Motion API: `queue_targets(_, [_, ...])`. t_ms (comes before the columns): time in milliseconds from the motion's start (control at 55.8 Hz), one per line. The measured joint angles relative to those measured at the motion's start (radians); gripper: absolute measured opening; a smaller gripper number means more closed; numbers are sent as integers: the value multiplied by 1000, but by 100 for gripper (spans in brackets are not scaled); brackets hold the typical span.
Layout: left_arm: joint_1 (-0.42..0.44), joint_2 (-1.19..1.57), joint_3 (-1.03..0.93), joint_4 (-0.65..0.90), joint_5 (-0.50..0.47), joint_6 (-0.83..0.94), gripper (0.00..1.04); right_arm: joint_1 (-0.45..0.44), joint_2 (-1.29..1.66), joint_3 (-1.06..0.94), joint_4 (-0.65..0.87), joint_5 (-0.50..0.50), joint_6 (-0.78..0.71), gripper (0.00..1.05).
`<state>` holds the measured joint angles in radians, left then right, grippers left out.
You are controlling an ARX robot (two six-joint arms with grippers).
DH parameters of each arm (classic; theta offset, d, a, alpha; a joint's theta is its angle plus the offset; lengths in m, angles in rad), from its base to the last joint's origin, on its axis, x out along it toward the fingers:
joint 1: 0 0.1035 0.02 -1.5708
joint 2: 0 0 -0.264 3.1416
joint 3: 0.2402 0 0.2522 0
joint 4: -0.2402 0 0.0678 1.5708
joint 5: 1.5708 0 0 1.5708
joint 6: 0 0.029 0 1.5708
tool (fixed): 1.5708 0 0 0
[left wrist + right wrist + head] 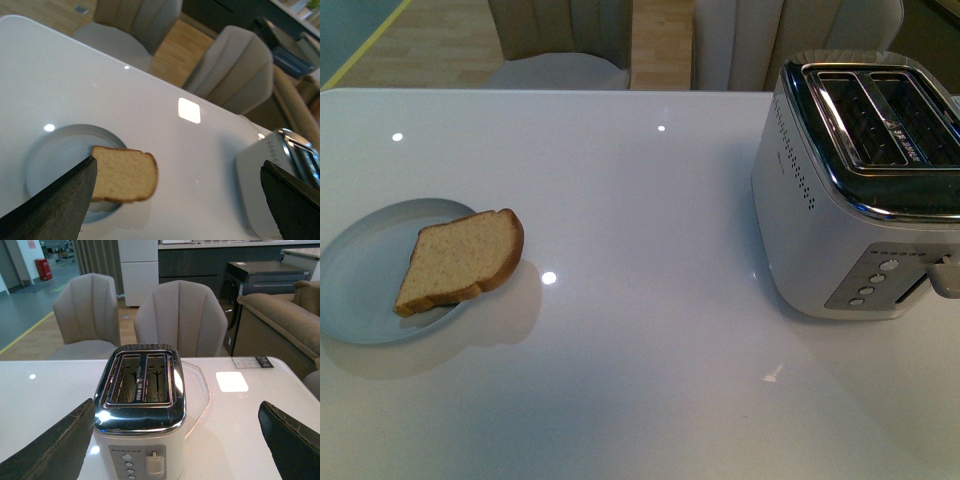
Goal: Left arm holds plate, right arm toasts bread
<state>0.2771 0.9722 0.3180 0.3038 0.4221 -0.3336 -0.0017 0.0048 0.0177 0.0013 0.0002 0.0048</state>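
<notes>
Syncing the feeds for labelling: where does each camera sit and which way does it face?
Front view: on the robot's body, looking down over the table at bread on the plate and the toaster; no arm shows.
Left wrist view: on the left arm, above plate and bread; open left gripper frames them.
Right wrist view: on the right arm, facing the toaster; open right gripper frames it.
All three show the toaster.

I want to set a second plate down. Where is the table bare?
The widest bare patch of the table lies between the bread, which overhangs the rim of the plate, and the toaster. The far strip behind the plate is bare too. The toaster crowds the right edge, the plate the left.
</notes>
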Motion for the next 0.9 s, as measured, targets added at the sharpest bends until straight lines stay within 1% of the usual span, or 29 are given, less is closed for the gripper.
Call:
queue_targets(54, [4,147,41,67,-29,34,98,0,0,0,0,0,0,96])
queue_targets(90, [10,319,92,126,-57,57,98,0,0,0,0,0,0,96])
queue_targets(179, [22,637,186,195,-108,76,98,0,0,0,0,0,0,96])
queue_targets(251, [28,818,240,226,-131,77,98,0,0,0,0,0,0,96])
queue_targets(376, [42,1040,322,268,-163,81,98,0,0,0,0,0,0,96])
queue_targets(520, [52,1196,399,306,-164,87,98,0,0,0,0,0,0,96])
queue_targets(896, [62,1390,531,320,-164,90,98,0,0,0,0,0,0,96])
